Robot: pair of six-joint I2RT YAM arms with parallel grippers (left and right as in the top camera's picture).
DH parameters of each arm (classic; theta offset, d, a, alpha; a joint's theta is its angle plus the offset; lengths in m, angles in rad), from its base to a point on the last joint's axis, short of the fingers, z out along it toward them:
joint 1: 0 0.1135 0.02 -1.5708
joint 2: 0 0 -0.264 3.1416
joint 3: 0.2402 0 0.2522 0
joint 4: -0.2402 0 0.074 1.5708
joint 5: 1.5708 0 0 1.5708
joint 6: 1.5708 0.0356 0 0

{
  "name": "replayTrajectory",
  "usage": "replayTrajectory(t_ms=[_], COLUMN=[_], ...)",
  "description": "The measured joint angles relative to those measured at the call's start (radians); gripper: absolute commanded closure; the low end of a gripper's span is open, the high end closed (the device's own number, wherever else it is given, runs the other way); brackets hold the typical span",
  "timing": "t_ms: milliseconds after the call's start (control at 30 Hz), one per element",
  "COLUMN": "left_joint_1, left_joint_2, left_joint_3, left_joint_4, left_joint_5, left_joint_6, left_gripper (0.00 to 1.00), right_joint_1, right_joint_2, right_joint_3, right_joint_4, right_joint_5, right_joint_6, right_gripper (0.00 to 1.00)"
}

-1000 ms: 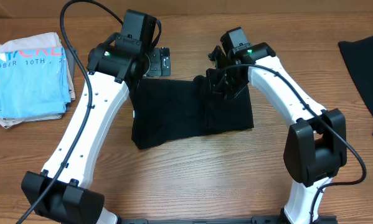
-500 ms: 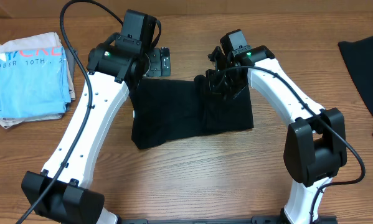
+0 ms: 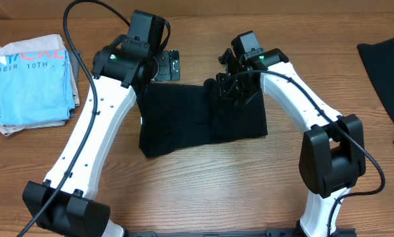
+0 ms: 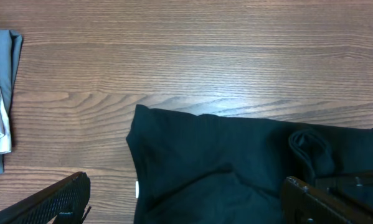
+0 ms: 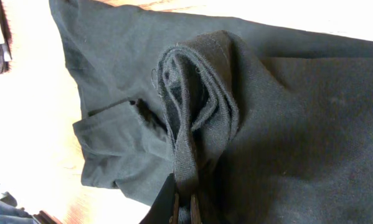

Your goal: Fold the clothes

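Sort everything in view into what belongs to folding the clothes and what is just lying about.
Belongs to the job:
- large plain black soft-fabric T-shirt, partly folded mid-table
- right gripper, shut on a bunched fold of it
- left gripper, open above it
- black garment at the right edge, probably

Lying about:
- folded light-blue printed T-shirt at the left

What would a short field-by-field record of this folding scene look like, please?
Garment in work: black T-shirt, partly folded, lying mid-table
Left tool: open, over the shirt's edge, holding nothing
Right tool: shut on a bunched fold of the shirt
Set aside: light-blue T-shirt folded at the left; another black garment at the right edge
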Motion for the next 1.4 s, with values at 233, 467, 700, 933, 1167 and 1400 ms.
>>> replayTrajectory(t_ms=[233, 467, 700, 933, 1167, 1400], left_joint_1=[0.0, 0.0, 0.0, 0.0, 0.0, 0.0], left_joint_2=[0.0, 0.0, 0.0, 0.0, 0.0, 0.0], left_joint_3=[0.0, 0.0, 0.0, 0.0, 0.0, 0.0], left_joint_4=[0.0, 0.0, 0.0, 0.0, 0.0, 0.0], left_joint_5=[0.0, 0.0, 0.0, 0.0, 0.0, 0.0], left_joint_6=[0.0, 0.0, 0.0, 0.0, 0.0, 0.0], left_gripper=[0.0, 0.0, 0.0, 0.0, 0.0, 0.0], right_joint_1=[0.048, 0.037, -0.098, -0.155, -0.258, -0.325], right_joint_2=[0.0, 0.0, -0.002, -0.003, -0.003, -0.003], right_joint_3=[0.0, 0.002, 0.011, 0.011, 0.007, -0.091], right_joint_4=[0.005, -0.038, -0.188, -0.27, -0.241, -0.108], right_joint_5=[0.03, 0.029, -0.018, 0.153, 0.241, 0.239], right_joint_6=[0.007, 0.001, -0.014, -0.099, -0.13, -0.163], right_gripper=[0.48, 0.37, 0.39, 0.48, 0.48, 0.49])
